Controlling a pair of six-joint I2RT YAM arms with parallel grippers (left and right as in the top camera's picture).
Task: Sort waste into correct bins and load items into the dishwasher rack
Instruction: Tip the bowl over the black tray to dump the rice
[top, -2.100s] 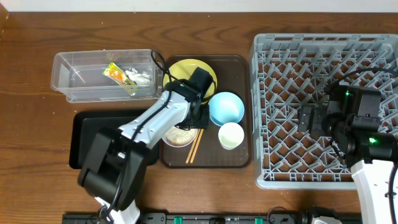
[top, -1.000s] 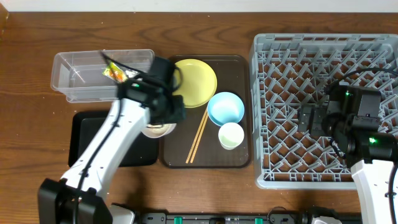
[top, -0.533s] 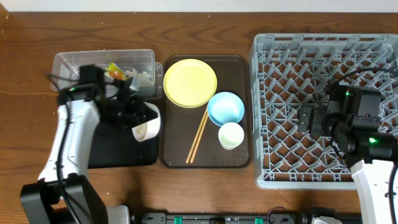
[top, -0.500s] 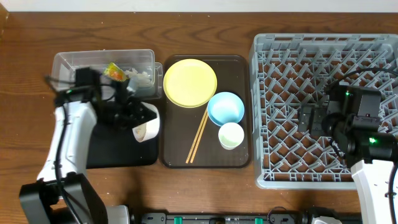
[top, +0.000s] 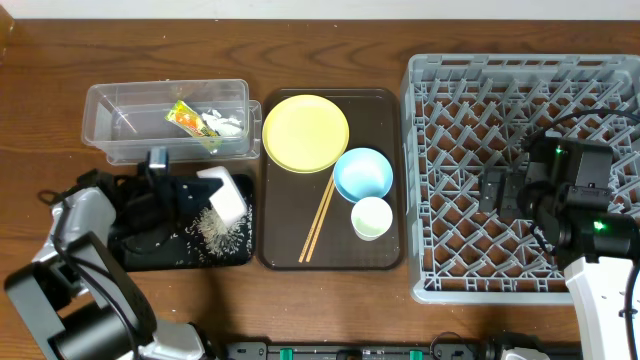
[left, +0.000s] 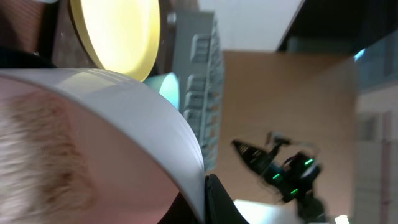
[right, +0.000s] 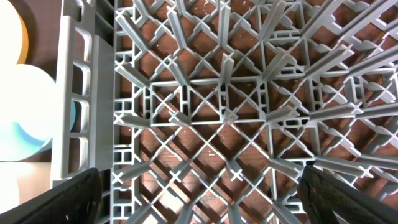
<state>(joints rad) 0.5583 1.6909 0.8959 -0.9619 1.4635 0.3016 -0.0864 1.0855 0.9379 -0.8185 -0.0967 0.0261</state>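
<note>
My left gripper (top: 193, 190) is shut on the rim of the white bowl (top: 226, 191), held tipped on its side over the black tray (top: 150, 248). Loose rice grains (top: 214, 229) lie scattered on that tray below the bowl. In the left wrist view the bowl's wall (left: 124, 124) fills the lower left of the frame, pinched by my finger (left: 210, 200). The clear tub (top: 120, 140) holds the snack wrapper (top: 188, 120) and white paper scraps (top: 227, 125). My right gripper (top: 497, 190) hangs open and empty over the grey rack (top: 520, 90), whose lattice (right: 224, 112) lies between its fingers (right: 205, 208).
The brown serving tray (top: 385, 255) holds the yellow plate (top: 305, 132), light blue bowl (top: 363, 173), pale cup (top: 371, 217) and chopsticks (top: 320, 215). The plate (left: 115, 31) also shows in the left wrist view. The tub sits just behind the black tray.
My left arm carried the white bowl from the brown tray leftward over the black tray and tipped it. Rice has spilled onto the black tray. The right arm has not moved.
</note>
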